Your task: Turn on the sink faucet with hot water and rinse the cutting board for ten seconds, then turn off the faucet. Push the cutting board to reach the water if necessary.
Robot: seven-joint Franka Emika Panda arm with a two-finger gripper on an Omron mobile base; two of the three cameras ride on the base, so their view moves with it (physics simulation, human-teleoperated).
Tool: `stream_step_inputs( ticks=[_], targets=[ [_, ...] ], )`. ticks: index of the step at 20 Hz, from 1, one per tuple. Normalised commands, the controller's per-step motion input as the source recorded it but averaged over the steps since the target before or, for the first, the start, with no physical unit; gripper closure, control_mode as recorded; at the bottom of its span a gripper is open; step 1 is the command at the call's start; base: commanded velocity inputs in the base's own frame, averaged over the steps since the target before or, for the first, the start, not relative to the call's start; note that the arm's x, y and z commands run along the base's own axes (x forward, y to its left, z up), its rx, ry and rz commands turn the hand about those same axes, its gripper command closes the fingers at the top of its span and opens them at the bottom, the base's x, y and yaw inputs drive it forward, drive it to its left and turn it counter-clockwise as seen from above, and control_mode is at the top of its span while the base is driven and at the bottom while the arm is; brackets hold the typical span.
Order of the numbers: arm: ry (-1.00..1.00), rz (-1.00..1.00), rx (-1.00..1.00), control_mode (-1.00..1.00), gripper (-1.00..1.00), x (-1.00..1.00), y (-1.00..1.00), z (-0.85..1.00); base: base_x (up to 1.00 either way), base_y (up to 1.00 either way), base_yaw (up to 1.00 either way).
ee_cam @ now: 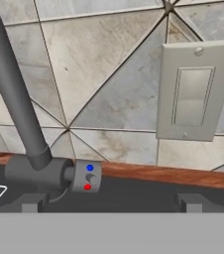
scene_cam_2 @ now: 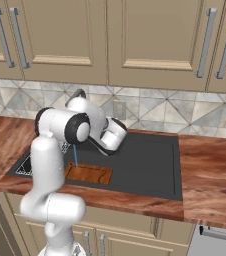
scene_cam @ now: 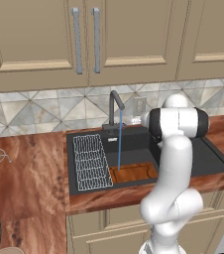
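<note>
Hovering fingers (ee_cam: 109, 203) spread wide, touching nothing, near sink faucet (ee_cam: 44, 168)

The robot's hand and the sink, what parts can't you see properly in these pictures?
- Gripper, hand view: only the tips show, but it is clearly open.
- Wire rack, right base view: mostly behind the arm.
- Sink faucet, hand view: top cut off.

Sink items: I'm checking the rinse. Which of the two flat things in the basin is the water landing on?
The cutting board, reddish-brown; the water hits its left end. The white wire rack lies beside it.
</note>
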Motion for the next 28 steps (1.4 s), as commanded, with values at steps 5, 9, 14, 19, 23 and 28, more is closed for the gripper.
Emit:
stream_step_inputs(
  ticks=[5, 9, 14, 19, 23, 28],
  targets=[
    [0.00, 0.00, 0.00, -1.00, -1.00, 0.05, 0.10, -0.06, 0.00, 0.00, 0.00],
    [-0.02, 0.00, 0.00, -1.00, -1.00, 0.00, 0.12, -0.12, 0.00, 0.00, 0.00],
    [-0.02, 0.01, 0.00, -1.00, -1.00, 0.00, 0.07, -0.13, 0.00, 0.00, 0.00],
    [-0.02, 0.04, 0.00, -1.00, -1.00, 0.00, 0.00, -0.16, 0.00, 0.00, 0.00],
    [-0.04, 0.07, 0.00, -1.00, -1.00, 0.00, 0.00, -0.22, 0.00, 0.00, 0.00],
    [-0.03, 0.08, 0.00, -1.00, -1.00, 0.00, 0.00, -0.22, 0.00, 0.00, 0.00]
  ],
)
